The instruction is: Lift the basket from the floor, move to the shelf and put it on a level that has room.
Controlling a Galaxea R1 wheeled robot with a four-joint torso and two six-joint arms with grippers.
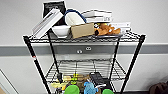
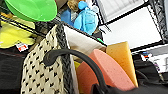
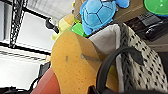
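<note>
Beside the black wire shelf (image 1: 85, 67), a woven, spotted basket (image 2: 42, 75) holds porous sponges (image 2: 110, 72); both grippers hold its black handle

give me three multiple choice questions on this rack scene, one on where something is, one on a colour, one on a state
1. Where does the brown cardboard box sit?
A. on the rack's top tier
B. on the middle tier
C. on the floor

2. What colour is the plush turtle?
A. red
B. blue
C. white

3. What is the state of the middle tier of the shelf?
A. piled with books
B. covered by a cloth
C. bare wire

Answers:
1. A, the head view shows it beside the white bowl on the top tier.
2. B, its body is bright blue in the right wrist view.
3. C, its open grid has nothing on it.
</note>
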